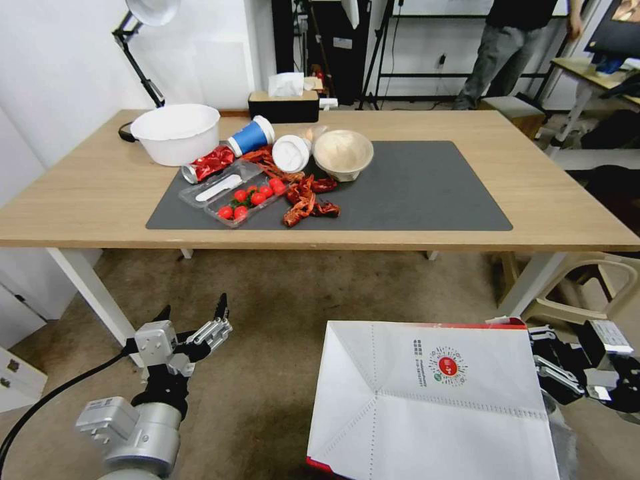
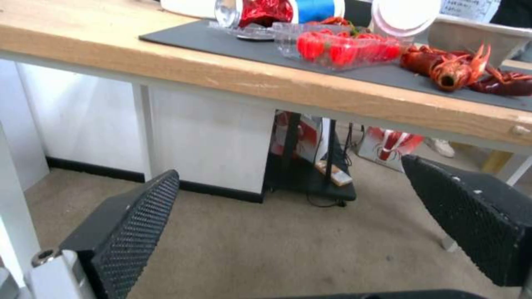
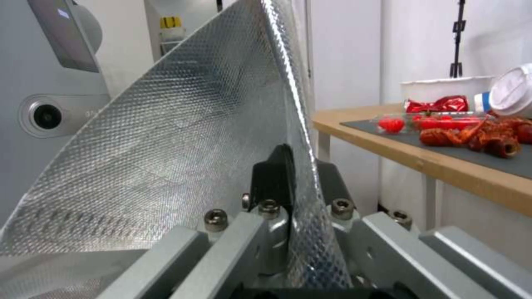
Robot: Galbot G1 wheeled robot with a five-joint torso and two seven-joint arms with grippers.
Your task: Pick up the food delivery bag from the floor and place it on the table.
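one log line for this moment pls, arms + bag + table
right gripper: jaws shut on food delivery bag wall, bag in front of table | left gripper: jaws open, empty, at about table height

The food delivery bag (image 1: 433, 400) sits low in front of the table (image 1: 100, 193), to the robot's right, with the right gripper (image 1: 543, 363) at its right edge and the left gripper (image 1: 193, 319) well apart to the left. On the table lies a mat (image 1: 427, 193) — a bowl (image 1: 343, 155), a cherry tomato tray (image 1: 243, 200) and crayfish (image 1: 303, 200) rest on its left part.
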